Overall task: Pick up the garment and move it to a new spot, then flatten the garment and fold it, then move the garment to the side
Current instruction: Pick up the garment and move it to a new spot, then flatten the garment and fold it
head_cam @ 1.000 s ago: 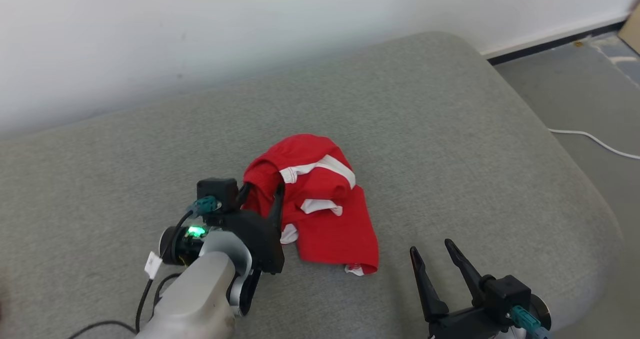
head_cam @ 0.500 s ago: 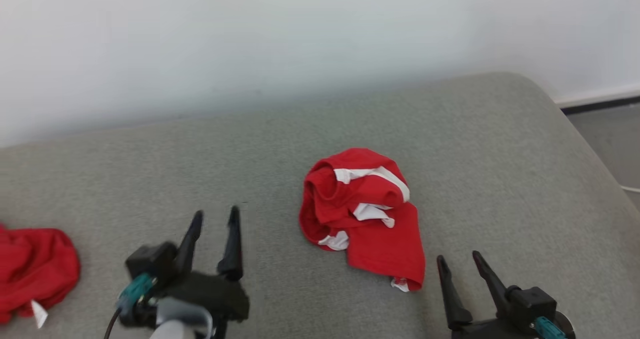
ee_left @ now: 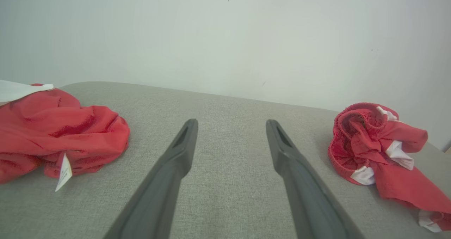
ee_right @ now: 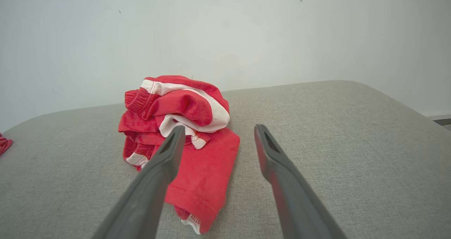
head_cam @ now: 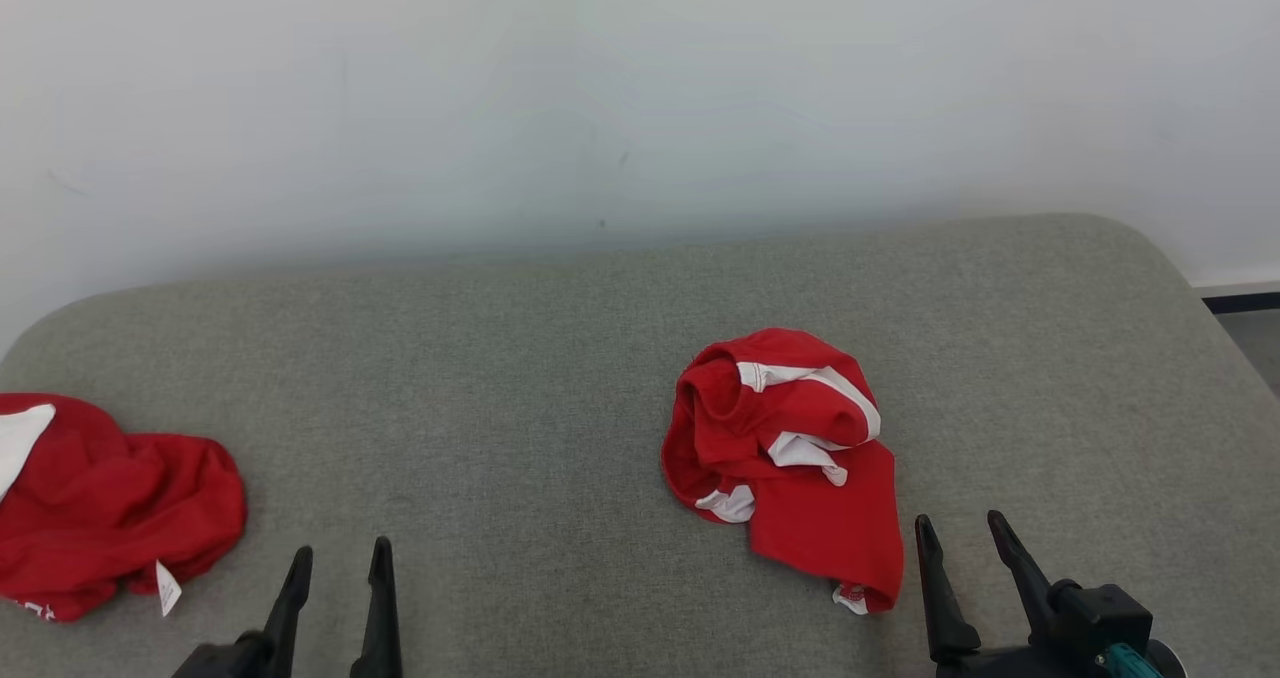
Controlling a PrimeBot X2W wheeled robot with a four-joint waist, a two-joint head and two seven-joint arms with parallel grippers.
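Left pincer (head_cam: 342, 546) drawn back off the red garment (head_cam: 800, 498), wide open, empty, right pincer (head_cam: 957, 518) likewise open

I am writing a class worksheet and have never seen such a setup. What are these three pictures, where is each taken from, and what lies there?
This is a two-armed robot. One picture looks down from a camera on its head; the other two come from cameras on its wrists, each looking along that arm's gripper. The left gripper and right gripper are both open and hold nothing. On the grey padded surface lie a crumpled red garment with white trim, close to the right gripper, and a second red heap at the far left.
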